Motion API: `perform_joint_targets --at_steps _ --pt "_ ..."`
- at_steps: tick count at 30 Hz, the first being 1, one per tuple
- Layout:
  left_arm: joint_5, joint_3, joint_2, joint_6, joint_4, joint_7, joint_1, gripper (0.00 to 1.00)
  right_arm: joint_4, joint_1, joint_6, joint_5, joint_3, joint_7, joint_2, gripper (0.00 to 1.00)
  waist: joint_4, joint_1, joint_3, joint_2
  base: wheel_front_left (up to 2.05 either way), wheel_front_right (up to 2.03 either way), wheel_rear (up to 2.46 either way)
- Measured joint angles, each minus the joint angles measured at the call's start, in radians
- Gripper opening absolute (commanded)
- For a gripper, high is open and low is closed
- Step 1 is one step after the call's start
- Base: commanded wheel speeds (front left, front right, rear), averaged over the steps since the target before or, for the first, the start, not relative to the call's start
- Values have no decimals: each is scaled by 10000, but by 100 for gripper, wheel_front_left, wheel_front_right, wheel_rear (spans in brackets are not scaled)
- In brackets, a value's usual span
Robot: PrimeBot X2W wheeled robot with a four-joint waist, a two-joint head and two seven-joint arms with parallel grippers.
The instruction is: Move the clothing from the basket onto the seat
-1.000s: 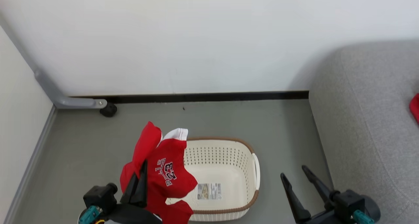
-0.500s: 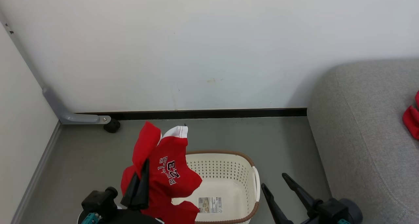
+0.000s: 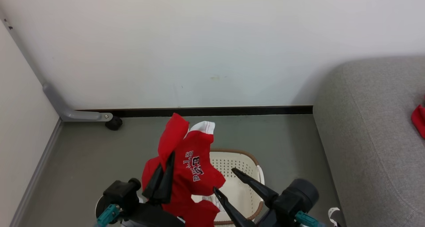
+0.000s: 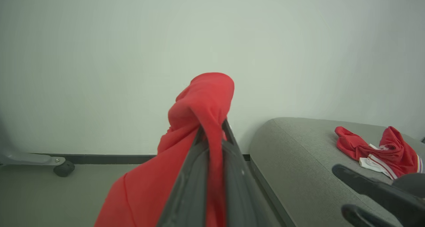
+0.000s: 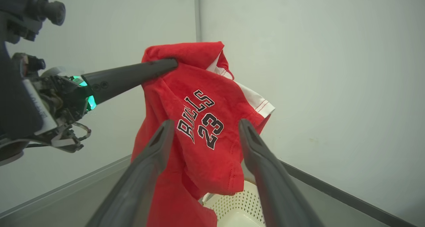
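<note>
Gripping, left jaws: closed on a bunched fold near the top of the jersey (image 5: pixel 199 120), with red cloth pinched between both fingers and spilling over their tips.
Right jaws: spread wide with nothing held, pointed at the printed 23 on the front; cannot tell whether touching the cloth.
Jersey: lifted clear and hanging above the basket (image 3: pixel 232 151), lower hem loose, white-trimmed sleeve sticking out on the far side.
Basket: standing on the floor (image 3: pixel 99 147), with no other clothing seen inside, though partly hidden behind the jersey and both jaws.
Seat (image 3: pixel 372 137): off to the right and well apart from the jersey, with another red garment (image 4: pixel 378 147) with white stripes already lying on the cushion.
Step in hand: judged to be the handover to the right jaws, with pick-up done and transfer to the seat not yet made.
Next move: probably the right jaws closing on the jersey above the basket. Left jaws then release once the right ones have hold.
</note>
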Motion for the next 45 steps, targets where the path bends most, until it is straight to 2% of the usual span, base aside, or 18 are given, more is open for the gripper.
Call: perform_joint_targets --at_steps 6,13,23,30,39,41,42,44,45 --pt "6 -491 -2 -36 -309 224 -192 0 431 -779 0 242 642 2 31 100 60 1 106 0 0 0 0" --pt "2 -972 -4 -44 -610 447 -194 0 717 -1205 0 508 855 2 36 100 89 0 171 0 0 0 0" --pt "-242 -2155 4 -127 -1252 780 -476 0 1246 -1393 0 784 1289 0 50 100 149 1 207 0 0 0 0" --pt "-631 -2487 6 -86 -1567 882 -670 0 1517 -1391 0 1018 1450 2 79 100 150 0 199 0 0 0 0" --pt "-744 -2612 10 148 -1672 1103 -669 0 1547 -1385 0 1028 1170 2 109 100 71 0 200 0 0 0 0" --pt "-782 -2683 10 161 -1720 1137 -668 0 1540 -1383 0 1055 1106 2 113 47 54 0 211 0 0 0 0" --pt "-815 -2717 8 232 -1745 1149 -668 0 1540 -1383 0 1087 1078 2 117 35 46 1 218 0 0 0 0" --pt "-825 -2755 10 244 -1776 1191 -667 0 1540 -1379 0 1114 1003 2 119 0 31 1 232 0 0 0 0" --pt "-825 -2767 10 251 -1781 1193 -667 0 1538 -1379 0 1114 982 2 119 0 23 0 239 0 0 0 0"
